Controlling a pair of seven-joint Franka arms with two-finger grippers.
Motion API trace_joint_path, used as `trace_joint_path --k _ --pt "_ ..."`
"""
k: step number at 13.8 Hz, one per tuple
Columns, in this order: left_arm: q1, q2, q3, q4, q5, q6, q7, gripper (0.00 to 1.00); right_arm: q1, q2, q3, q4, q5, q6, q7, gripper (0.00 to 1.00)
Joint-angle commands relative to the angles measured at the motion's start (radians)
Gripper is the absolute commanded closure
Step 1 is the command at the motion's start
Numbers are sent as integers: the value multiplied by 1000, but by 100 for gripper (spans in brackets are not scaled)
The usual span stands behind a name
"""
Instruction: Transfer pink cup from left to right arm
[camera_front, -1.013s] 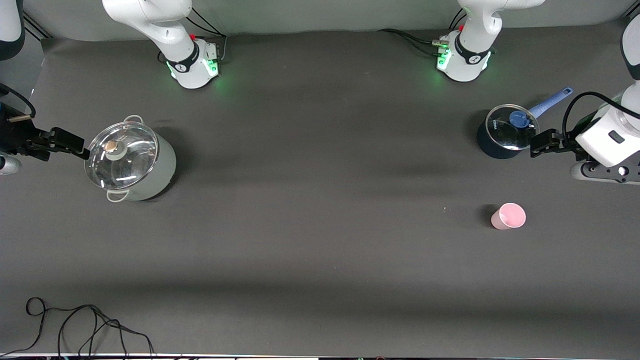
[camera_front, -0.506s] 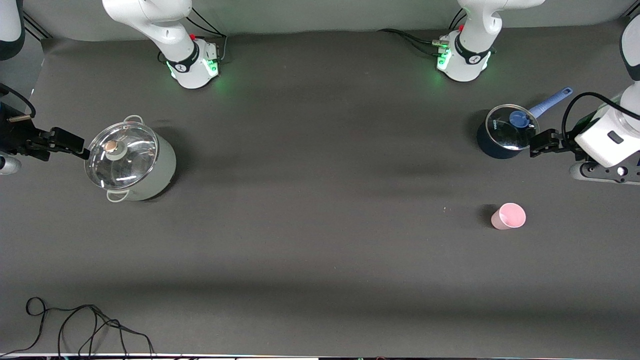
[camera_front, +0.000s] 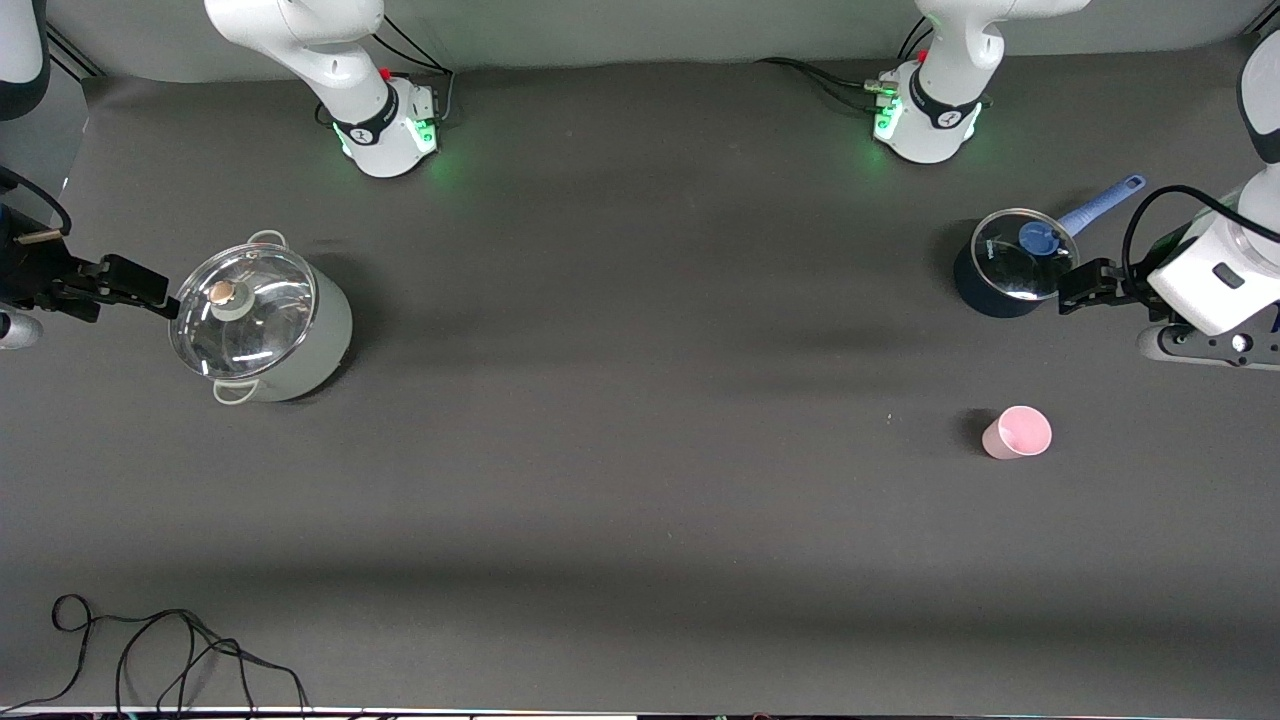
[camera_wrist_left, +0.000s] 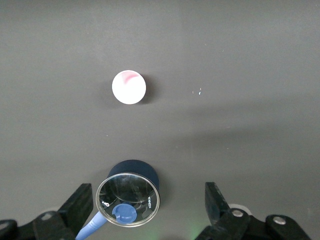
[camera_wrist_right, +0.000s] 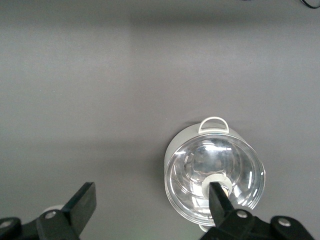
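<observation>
Pink cup (camera_front: 1017, 432) sat untouched on the table, both arms parked high at the ends.

From my seat, the cup stood upright on the dark mat (camera_front: 640, 480) toward the left arm's end, nearer the front camera than the small dark-blue saucepan (camera_front: 1005, 268) with its glass lid and blue handle, and well apart from it. My left gripper (camera_wrist_left: 147, 210) hung over the table by that saucepan with its fingers spread wide and nothing between them; in the left wrist view I could see the cup (camera_wrist_left: 129, 87) from straight above. The right gripper (camera_wrist_right: 150, 210) was also wide open and empty, up over the big pale pot (camera_front: 262, 325) with the glass lid at the right arm's end. A loose black cable (camera_front: 170, 650) lay near the front edge.
</observation>
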Motion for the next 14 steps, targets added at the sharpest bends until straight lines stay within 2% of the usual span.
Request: trace_joint_path --k 1,14 --pt "0 -18 1 -10 -4 -10 0 0 6 -6 -6 9 14 -10 12 0" --pt "9 -13 4 -7 -4 -23 29 0 4 -22 -13 3 3 -9 -33 0"
